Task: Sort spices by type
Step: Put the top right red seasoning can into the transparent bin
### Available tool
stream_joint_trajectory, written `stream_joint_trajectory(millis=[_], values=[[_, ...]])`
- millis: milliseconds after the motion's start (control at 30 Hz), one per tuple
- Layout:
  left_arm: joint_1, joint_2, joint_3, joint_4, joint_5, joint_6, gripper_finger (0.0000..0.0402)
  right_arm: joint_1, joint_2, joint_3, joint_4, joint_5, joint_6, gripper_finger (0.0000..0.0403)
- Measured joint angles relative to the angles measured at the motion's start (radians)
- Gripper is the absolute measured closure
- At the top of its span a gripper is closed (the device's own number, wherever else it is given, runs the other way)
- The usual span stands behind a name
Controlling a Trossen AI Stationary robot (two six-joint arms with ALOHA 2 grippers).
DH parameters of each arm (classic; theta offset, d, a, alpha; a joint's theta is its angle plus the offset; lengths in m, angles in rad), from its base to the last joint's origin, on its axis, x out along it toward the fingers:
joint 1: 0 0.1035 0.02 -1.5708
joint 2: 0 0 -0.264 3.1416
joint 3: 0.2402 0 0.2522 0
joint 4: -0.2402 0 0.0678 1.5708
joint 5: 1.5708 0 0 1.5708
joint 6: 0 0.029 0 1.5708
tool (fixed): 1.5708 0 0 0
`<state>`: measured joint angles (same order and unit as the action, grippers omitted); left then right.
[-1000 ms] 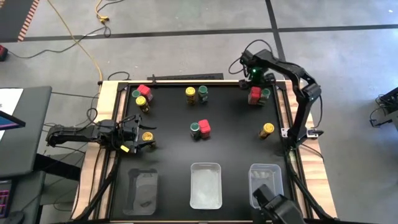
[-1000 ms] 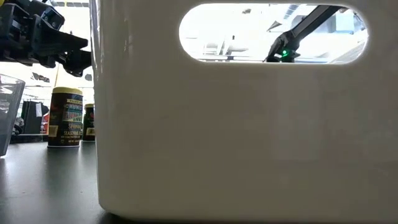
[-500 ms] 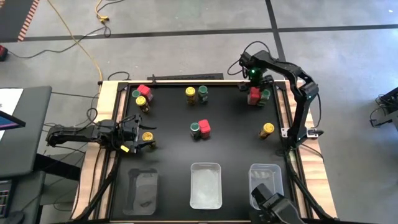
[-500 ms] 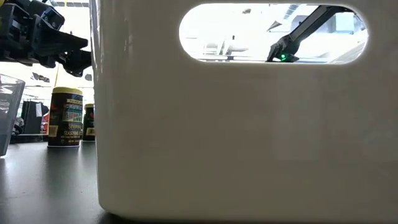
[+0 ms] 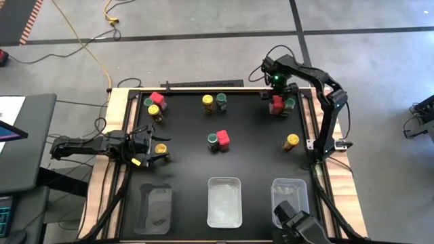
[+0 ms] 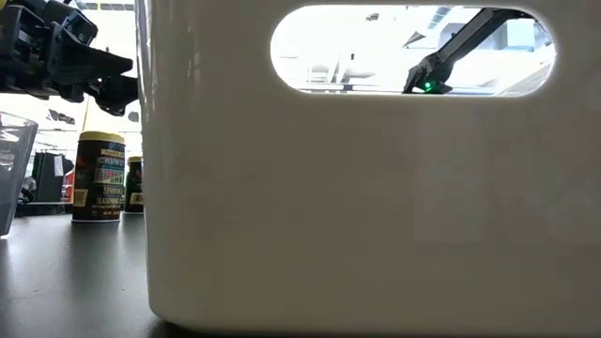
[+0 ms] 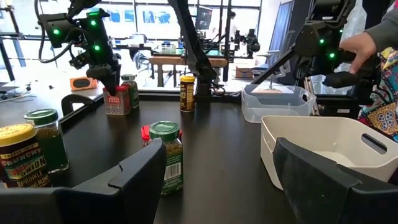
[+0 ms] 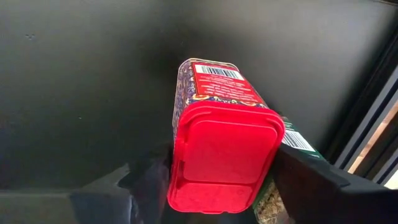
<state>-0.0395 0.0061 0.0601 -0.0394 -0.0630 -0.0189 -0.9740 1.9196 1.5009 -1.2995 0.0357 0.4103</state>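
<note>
Now we have the right gripper (image 8: 211,180) clenching on the red-lidded jar (image 8: 224,155) at the worktop's far right corner; next, lift it clear of its green-lidded neighbour (image 5: 289,103). Left gripper (image 5: 150,150) waits released, left edge.

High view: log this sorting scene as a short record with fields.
right pincer: far right corner, fingers either side of a red-lidded jar
neighbour: green-lidded jar beside it
left pincer: open, at a yellow-lidded jar near the left edge
centre pair: green-lidded jar, red-lidded jar
trays: three along the near edge, no jars inside
</note>
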Motion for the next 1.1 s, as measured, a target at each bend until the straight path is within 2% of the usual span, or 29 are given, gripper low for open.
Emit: stream_joint_trajectory(millis=[233,567,767,1100], values=[[0.0,0.0,0.0,0.0,0.0,0.0,0.0121,0.015,0.0,0.0,0.008,0.0,-0.004,0.0122],[0.0,0.0,0.0,0.0,0.0,0.0,0.0121,0.113,-0.015,0.0,0.014,0.0,-0.131,0.0122],[0.0,0.0,0.0,0.0,0.0,0.0,0.0121,0.208,-0.088,0.001,0.016,0.0,-0.15,0.0122],[0.0,0.0,0.0,0.0,0.0,0.0,0.0121,0.351,-0.287,0.002,-0.041,0.004,-0.158,0.0122]])
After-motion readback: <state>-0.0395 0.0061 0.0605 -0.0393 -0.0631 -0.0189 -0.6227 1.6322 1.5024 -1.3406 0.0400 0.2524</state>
